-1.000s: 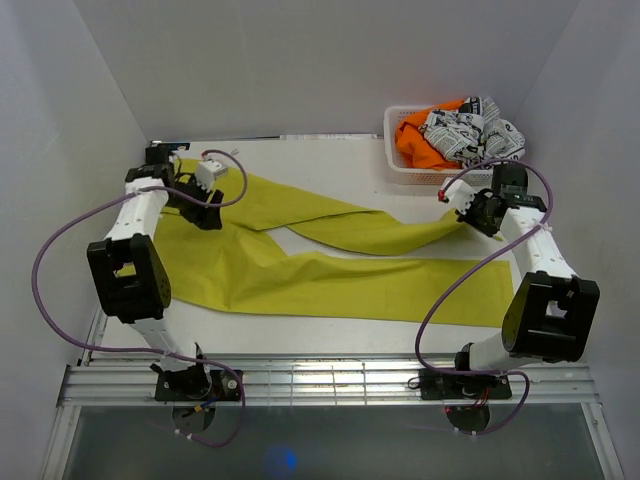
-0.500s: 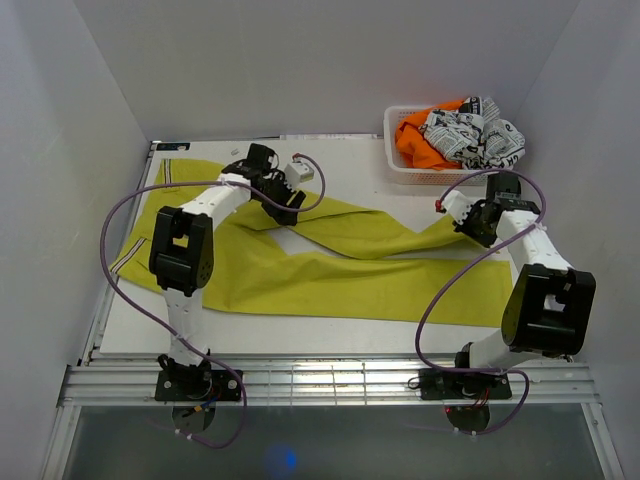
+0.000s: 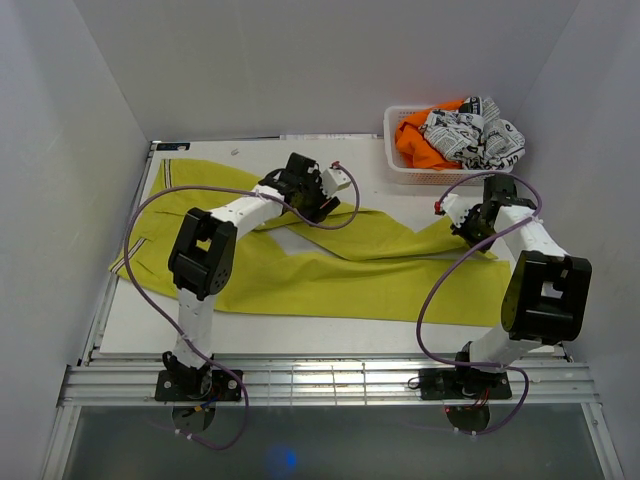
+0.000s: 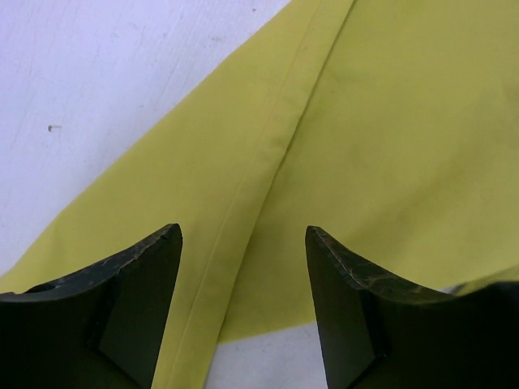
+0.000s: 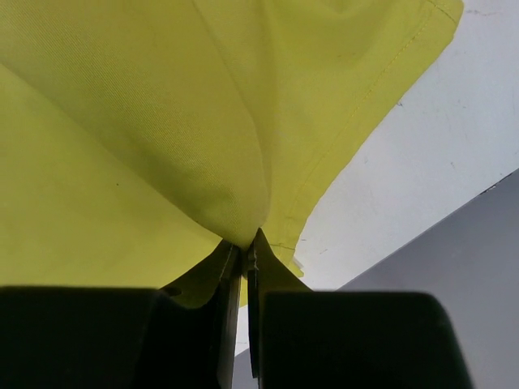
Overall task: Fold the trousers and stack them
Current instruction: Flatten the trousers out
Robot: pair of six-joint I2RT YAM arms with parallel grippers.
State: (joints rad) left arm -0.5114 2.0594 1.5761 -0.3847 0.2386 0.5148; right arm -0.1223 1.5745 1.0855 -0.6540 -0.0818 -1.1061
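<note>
Left jaws shifted, seemingly over trousers (image 3: 330,275).

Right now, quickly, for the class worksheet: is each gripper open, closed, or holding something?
Left gripper: open, above the trousers, holding nothing.
Right gripper: closed, pinching a fold of the trousers.

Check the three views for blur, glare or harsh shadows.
Top external: even, soft light, sharp, no harsh shadows on the trousers, a small blue reflection at the near edge. Left wrist: seam crisp, left gripper dark but in focus. Right wrist: weave sharp, right gripper a blurred, featureless black.
</note>
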